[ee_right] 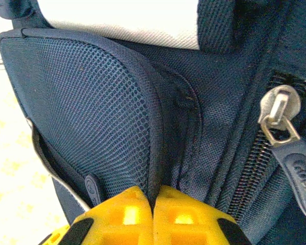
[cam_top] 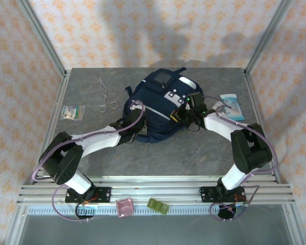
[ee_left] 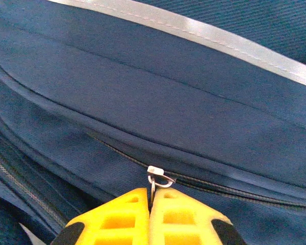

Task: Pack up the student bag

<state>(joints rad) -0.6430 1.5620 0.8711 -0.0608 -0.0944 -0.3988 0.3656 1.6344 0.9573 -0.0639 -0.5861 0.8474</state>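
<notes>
At the counter's (cam_top: pixel 204 153) left edge lay a small packet (cam_top: pixel 72 112), with metal forceps (cam_top: pixel 106 97) just right of it. Both were apart from the bag (cam_top: pixel 158 99), which sat mid-counter toward the far side. On the bag's near left flank, the left hand (ee_left: pixel 149 199) was pinched shut on the thin wire ring of a zip pull (ee_left: pixel 155 178), below a grey stripe (ee_left: pixel 194 30).

The step looked like opening that zip. It would go best with a steady drag along the zip's curve, not outward from the cloth, since so slim a ring could slip from the fingers. Which way the zip ran open I could not tell.

Further right, the right hand (ee_right: pixel 153 199) was closed on the seam edging a mesh pocket (ee_right: pixel 86 117). A firm hold there would brace the bag against the pull. A second, larger slider (ee_right: pixel 280 117) hung untouched beside it. Near the bag's right side lay a tissue pack (cam_top: pixel 232 106).
</notes>
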